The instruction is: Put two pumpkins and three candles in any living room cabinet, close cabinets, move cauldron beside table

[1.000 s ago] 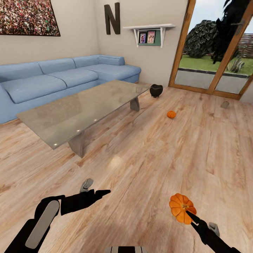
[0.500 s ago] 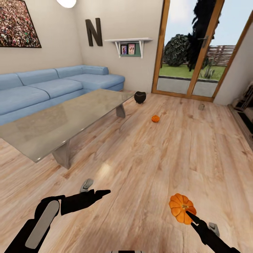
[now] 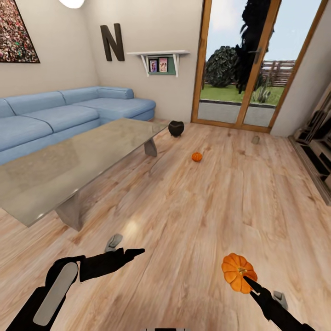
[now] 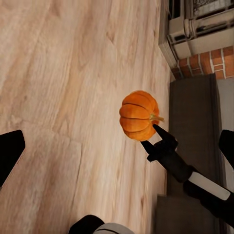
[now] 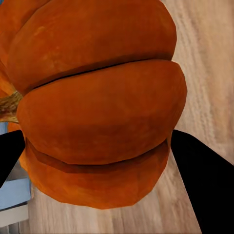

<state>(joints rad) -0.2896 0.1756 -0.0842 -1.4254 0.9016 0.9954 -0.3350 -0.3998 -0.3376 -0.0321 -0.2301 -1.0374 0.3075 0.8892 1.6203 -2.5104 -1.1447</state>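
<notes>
At the low right of my head view, the right gripper [image 3: 246, 279] holds the larger pumpkin [image 3: 236, 271] above the wooden floor [image 3: 207, 207]; its black fingers are closed against the orange ribs, and in the right wrist view this pumpkin [image 5: 97, 102] sits between the two dark fingertips [image 5: 202, 180], with its yellowish stem at one edge. From the left wrist view I see the same pumpkin [image 4: 138, 114] from the side, and the right gripper [image 4: 155, 136] touches it at its stem side. The left gripper [image 3: 131, 253] hangs low on the left over the floor and has nothing in it; the fingers look close together in the head view, but I cannot tell for sure how wide they stand. The small grey piece beside its fingers is part of the gripper. The second, smaller pumpkin [image 3: 196, 156] rests on the floor further away, between the coffee table [image 3: 69, 161] and the glass door [image 3: 239, 64]. The black cauldron [image 3: 176, 128] stands on the floor just beside the far corner of this table. A small grey cylinder, probably a candle [image 3: 255, 139], lies near the door. Behind the table there is a blue sofa [image 3: 69, 110] along the wall. At the right edge, a dark low unit [image 3: 317, 156] is partly visible; I cannot tell if it is the cabinet.
</notes>
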